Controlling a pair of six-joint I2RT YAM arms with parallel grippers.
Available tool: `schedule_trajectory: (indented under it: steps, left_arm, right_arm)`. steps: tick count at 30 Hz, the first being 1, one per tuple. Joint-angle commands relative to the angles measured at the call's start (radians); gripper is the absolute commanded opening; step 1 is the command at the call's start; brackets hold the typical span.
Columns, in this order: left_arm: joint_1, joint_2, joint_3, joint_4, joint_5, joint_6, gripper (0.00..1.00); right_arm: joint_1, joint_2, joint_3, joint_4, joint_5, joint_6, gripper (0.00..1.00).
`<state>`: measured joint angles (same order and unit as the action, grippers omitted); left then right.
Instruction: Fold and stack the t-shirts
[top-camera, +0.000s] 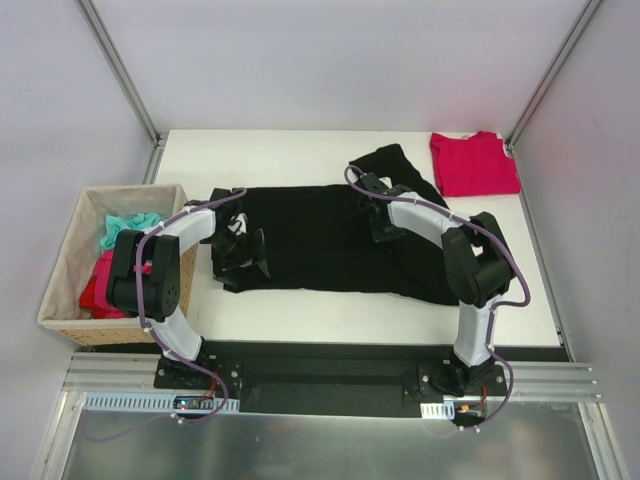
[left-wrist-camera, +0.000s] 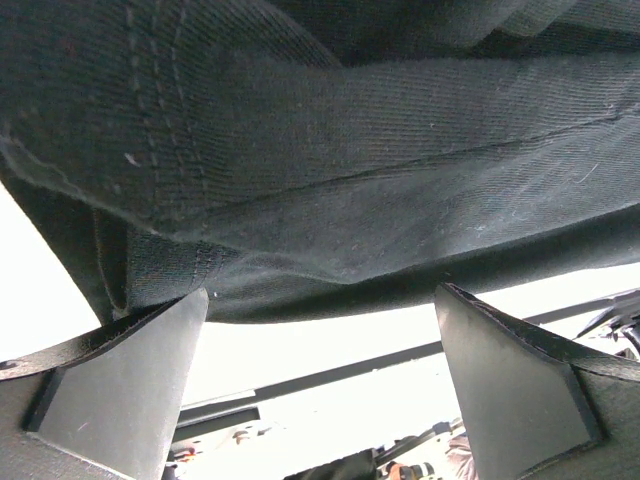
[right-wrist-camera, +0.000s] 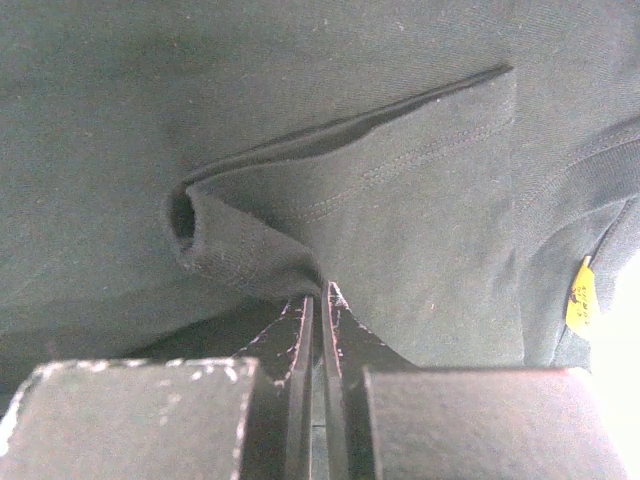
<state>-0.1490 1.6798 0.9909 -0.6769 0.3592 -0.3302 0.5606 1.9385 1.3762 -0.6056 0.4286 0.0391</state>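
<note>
A large black t-shirt (top-camera: 320, 240) lies spread across the middle of the table. A crimson-red t-shirt (top-camera: 473, 163) lies folded flat at the back right corner. My left gripper (top-camera: 240, 245) is at the black shirt's left edge, open wide. In the left wrist view the shirt's stitched hem (left-wrist-camera: 300, 200) hangs just past the tips of the left gripper (left-wrist-camera: 322, 292), with nothing clamped. My right gripper (top-camera: 378, 225) is over the shirt's upper right part, shut. In the right wrist view a puckered fold (right-wrist-camera: 250, 250) of black cloth runs into the tips of the right gripper (right-wrist-camera: 320, 290).
A woven tan basket (top-camera: 60, 290) stands left of the table, holding teal (top-camera: 130, 222) and red cloth. A yellow tag (right-wrist-camera: 580, 295) shows at the black shirt's edge. Metal frame posts rise at both back corners.
</note>
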Motion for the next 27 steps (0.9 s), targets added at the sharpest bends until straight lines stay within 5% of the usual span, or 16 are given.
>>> schedule_trajectory:
  steps: [1,4,5,8,19,27]
  left_arm:
    - [0.008,-0.032,-0.014,-0.004,-0.02,-0.001,0.99]
    - [0.008,-0.067,-0.012,-0.001,-0.035,-0.006,0.99]
    - [0.008,-0.077,-0.008,-0.001,-0.042,-0.01,0.99]
    - [0.008,-0.137,0.012,-0.004,-0.074,-0.013,0.99]
    - [0.016,-0.181,0.118,-0.047,-0.17,-0.017,0.99]
    - [0.02,-0.175,0.083,-0.032,-0.218,-0.024,0.99]
  right_arm:
    - [0.01,-0.007,0.055,-0.032,0.01,-0.021,0.05]
    - [0.022,-0.022,0.047,-0.02,-0.005,-0.024,0.48]
    - [0.022,-0.032,0.044,-0.016,-0.002,-0.025,0.77]
    - [0.03,-0.065,0.055,-0.022,-0.004,-0.033,0.94]
    - [0.041,-0.329,-0.155,-0.054,0.128,0.014,0.96]
    - [-0.045,-0.365,-0.333,-0.042,0.134,0.064,0.94]
